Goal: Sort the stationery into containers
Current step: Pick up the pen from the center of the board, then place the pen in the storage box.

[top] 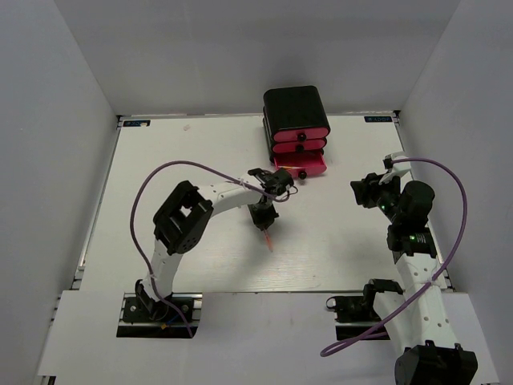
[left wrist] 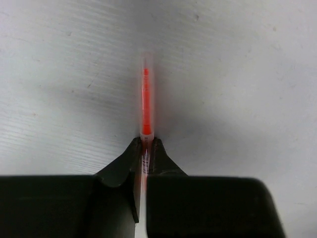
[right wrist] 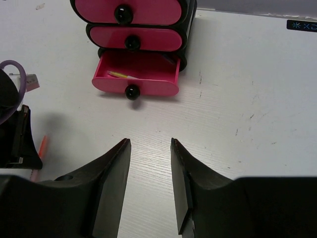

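Note:
A thin orange pen (left wrist: pixel 145 99) lies on the white table (left wrist: pixel 247 74), and my left gripper (left wrist: pixel 145 144) is shut on it. From above, that gripper (top: pixel 263 218) points down at mid-table, the orange pen (top: pixel 268 241) sticking out below it. The containers (top: pixel 296 120) are a black box of three pink drawers at the table's far edge. Its bottom drawer (right wrist: pixel 136 82) is pulled out and holds a thin yellow stick (right wrist: pixel 119 75). My right gripper (right wrist: pixel 148 141) stands open and empty, facing the drawers. The orange pen (right wrist: pixel 42 145) shows at its left.
Grey walls enclose the table on three sides. The left arm's purple cable (top: pixel 172 172) loops over the table's left half. The upper two drawers (right wrist: pixel 133 39) are closed. A raised rim (top: pixel 104 200) runs along the table's left edge.

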